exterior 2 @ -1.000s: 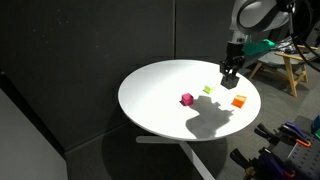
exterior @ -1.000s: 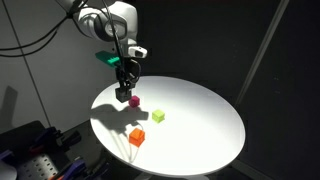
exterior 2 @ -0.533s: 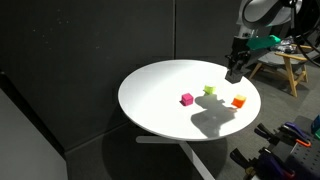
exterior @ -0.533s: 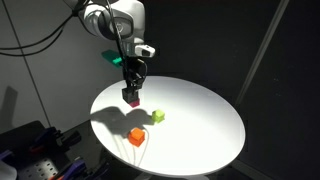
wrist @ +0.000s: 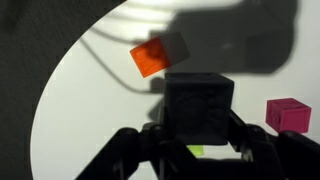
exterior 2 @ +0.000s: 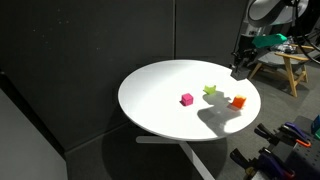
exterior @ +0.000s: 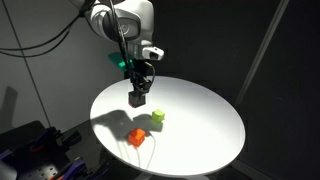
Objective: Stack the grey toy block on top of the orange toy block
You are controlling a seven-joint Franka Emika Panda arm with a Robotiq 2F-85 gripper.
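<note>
My gripper (exterior: 138, 90) (exterior 2: 238, 68) hangs above the round white table (exterior: 215, 115), shut on the grey toy block (wrist: 198, 100), a dark cube filling the middle of the wrist view between the two fingers. The block is in the air, off the table. The orange toy block (exterior: 136, 137) (exterior 2: 238, 101) (wrist: 152, 57) lies on the table near its edge, apart from the gripper, partly in the arm's shadow. In the exterior views the grey block (exterior: 137, 99) shows as a dark lump at the fingertips.
A magenta cube (exterior 2: 187, 99) (wrist: 288, 114) and a yellow-green cube (exterior: 157, 117) (exterior 2: 210, 90) lie on the table near the orange one. Dark wall panels surround the table. A wooden armchair (exterior 2: 285, 68) stands behind the arm.
The gripper has risen and drifted sideways over the table with the grey block still held. The cubes on the table have not moved.
</note>
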